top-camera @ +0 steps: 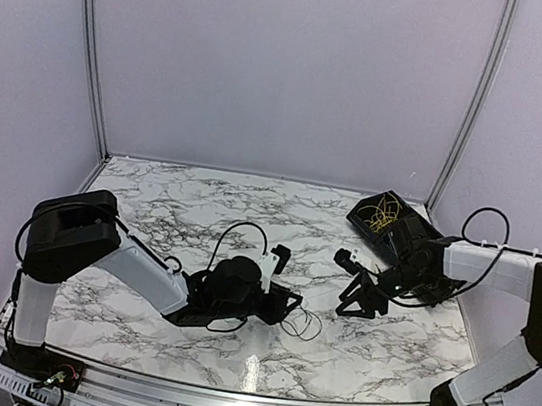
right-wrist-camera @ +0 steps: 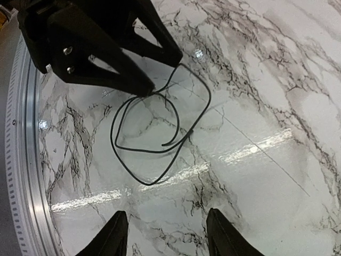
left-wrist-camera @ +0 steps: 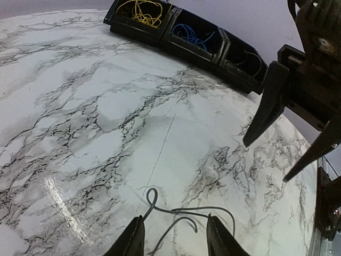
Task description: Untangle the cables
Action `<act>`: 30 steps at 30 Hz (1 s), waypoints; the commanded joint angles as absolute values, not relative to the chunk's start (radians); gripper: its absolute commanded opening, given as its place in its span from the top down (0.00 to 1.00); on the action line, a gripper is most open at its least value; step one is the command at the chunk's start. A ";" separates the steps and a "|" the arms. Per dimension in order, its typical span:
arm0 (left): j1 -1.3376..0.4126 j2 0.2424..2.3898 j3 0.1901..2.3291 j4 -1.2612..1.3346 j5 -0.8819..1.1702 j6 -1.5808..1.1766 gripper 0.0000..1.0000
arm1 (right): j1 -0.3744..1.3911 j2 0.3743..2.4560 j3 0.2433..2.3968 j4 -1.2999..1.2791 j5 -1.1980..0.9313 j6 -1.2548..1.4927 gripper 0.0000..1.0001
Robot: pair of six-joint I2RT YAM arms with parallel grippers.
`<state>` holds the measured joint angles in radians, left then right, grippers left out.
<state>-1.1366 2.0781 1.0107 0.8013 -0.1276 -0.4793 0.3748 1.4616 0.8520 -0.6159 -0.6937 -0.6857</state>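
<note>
1. The left gripper (left-wrist-camera: 176,242) is low over the marble table (left-wrist-camera: 80,106) with its fingers apart. A strand of the loose black cable (right-wrist-camera: 160,152) lies in the gap between them. From the right wrist view one fingertip touches the wire, but nothing is pinched.
2. The right gripper (right-wrist-camera: 168,237) hovers near, facing the left one, with its fingers spread and nothing between them. The black cable lies on the marble ahead of it.
3. That cable rests flat on the table between the two grippers, toward the near edge and well apart from the tray (left-wrist-camera: 165,22).
4. Done, as far as can be judged: the tray at the far right corner holds yellow cables (left-wrist-camera: 139,10) in one compartment and blue cables (left-wrist-camera: 194,34) in the next. A thin dark wire (left-wrist-camera: 256,61) sits in the third, so most of the sorting looks finished.
5. Left to do: the black cable on the table loops loosely and crosses over itself. It probably needs drawing out straight and then carrying to the tray.
6. Hard to make out:
   - I cannot tell whether the loops are one wire or two.
   - The cable's near end runs off the bottom of the left wrist view.
   - From above, the right arm covers part of the tray, so only the yellow shows there.
   - How much lies in the third compartment is unclear.
</note>
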 commanded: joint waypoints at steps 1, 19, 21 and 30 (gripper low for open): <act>-1.105 2.123 1.064 0.700 -0.077 -0.511 0.62 | 0.410 1.536 0.872 -0.640 -0.687 -0.679 0.49; -1.102 2.115 1.066 0.693 -0.113 -0.505 0.61 | 0.500 1.786 0.980 -0.629 -0.701 -0.578 0.50; -1.101 2.120 1.072 0.691 -0.114 -0.503 0.60 | 0.511 1.796 0.983 -0.625 -0.698 -0.573 0.52; -1.113 2.049 1.021 0.689 -0.222 -0.524 0.60 | 0.517 1.744 0.988 -0.583 -0.580 -0.544 1.00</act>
<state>-1.1027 2.1128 1.0519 0.7052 -0.1356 -0.5163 0.5087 1.7962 0.9665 -0.6121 -0.6590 -0.5652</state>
